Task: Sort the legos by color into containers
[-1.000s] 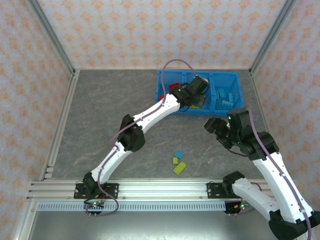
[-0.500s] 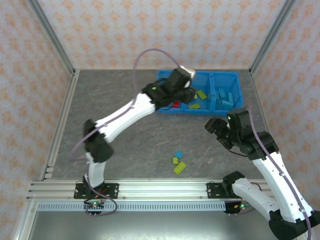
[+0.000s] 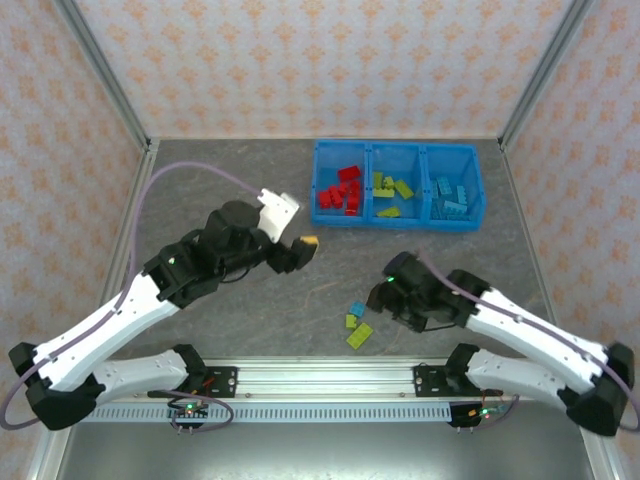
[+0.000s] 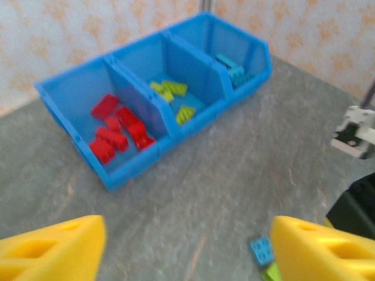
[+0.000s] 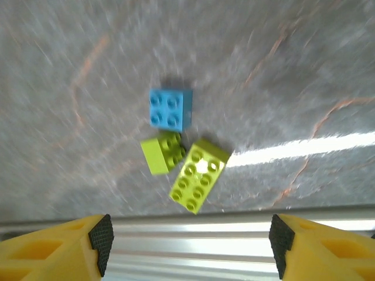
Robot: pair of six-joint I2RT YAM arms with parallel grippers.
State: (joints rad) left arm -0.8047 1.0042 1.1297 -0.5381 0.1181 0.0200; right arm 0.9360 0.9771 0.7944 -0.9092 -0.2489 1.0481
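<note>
I read left gripper (image 4: pixel 187 249) spread wide, empty, fingertips cut off at frame bottom. Right gripper (image 5: pixel 190 249) likewise, picture blurred. Blue lego (image 5: pixel 170 109), two lime legos (image 5: pixel 198 174) loose on table (image 5: pixel 281 70) at its 8 o'clock; bins (image 3: pixel 400 222) at their 1 o'clock hold rest

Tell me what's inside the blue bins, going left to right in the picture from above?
In the containers: red legos → lime green legos → light blue legos.
</note>
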